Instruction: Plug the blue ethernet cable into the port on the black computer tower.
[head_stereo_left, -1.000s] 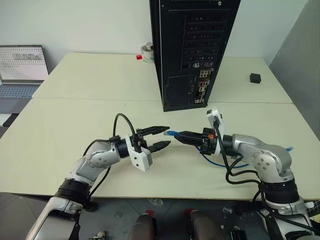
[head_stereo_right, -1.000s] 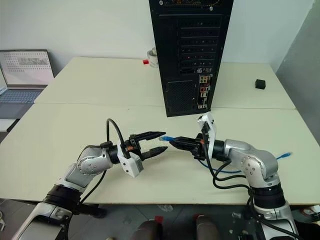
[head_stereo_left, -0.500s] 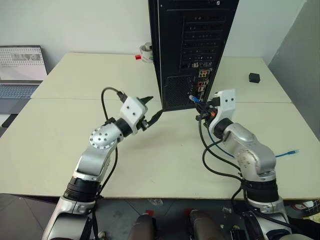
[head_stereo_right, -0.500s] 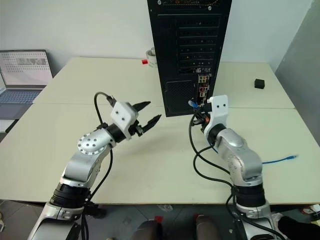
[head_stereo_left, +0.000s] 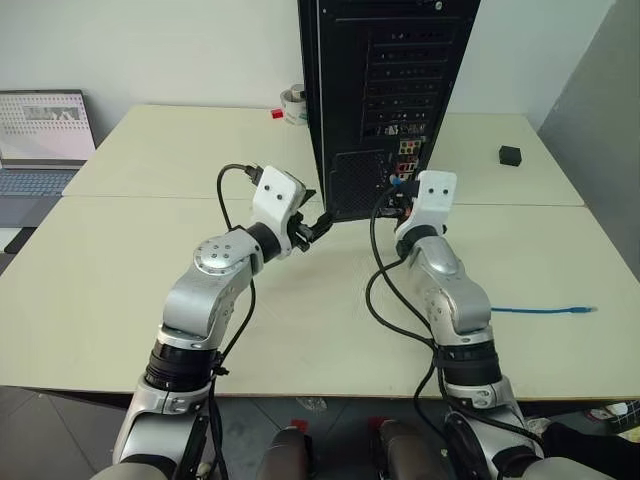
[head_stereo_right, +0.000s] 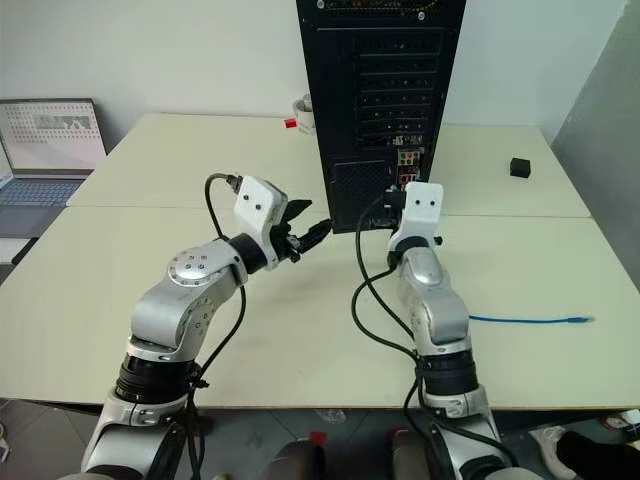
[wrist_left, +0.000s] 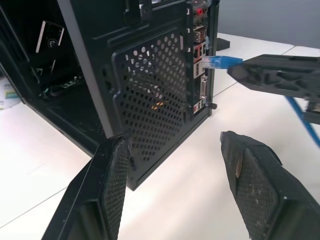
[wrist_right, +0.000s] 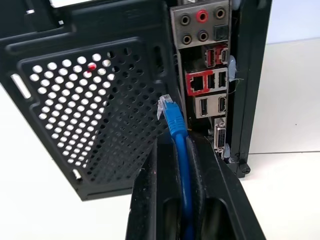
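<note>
Plug (wrist_right: 166, 107) of the blue cable (wrist_right: 181, 165) sits pinched between the shut fingers of your right gripper (wrist_right: 177, 150), poking out past the tips and aimed at the back of the black tower (head_stereo_left: 385, 90). It hangs just short of the connector panel (wrist_right: 207, 75), level with the mesh grille (wrist_right: 95, 110) and a little to the side of the red-framed socket (wrist_right: 197, 82), which looks like the network port. It is not in yet, and nothing touches.

So the pickup and the carry are done; you have the fine lining-up and the push left. I judge the plug needs to shift toward that socket before it goes forward.

The rest of the cable trails back along the right arm and over the table (head_stereo_left: 120, 280), its other end (head_stereo_left: 580, 310) lying loose on the right side.

Your left gripper (head_stereo_left: 312, 226) stands roughly half open near the tower's near left corner, holding nothing. A small black cube (head_stereo_left: 511, 154) sits far right, a laptop (head_stereo_left: 45, 135) far left.
</note>
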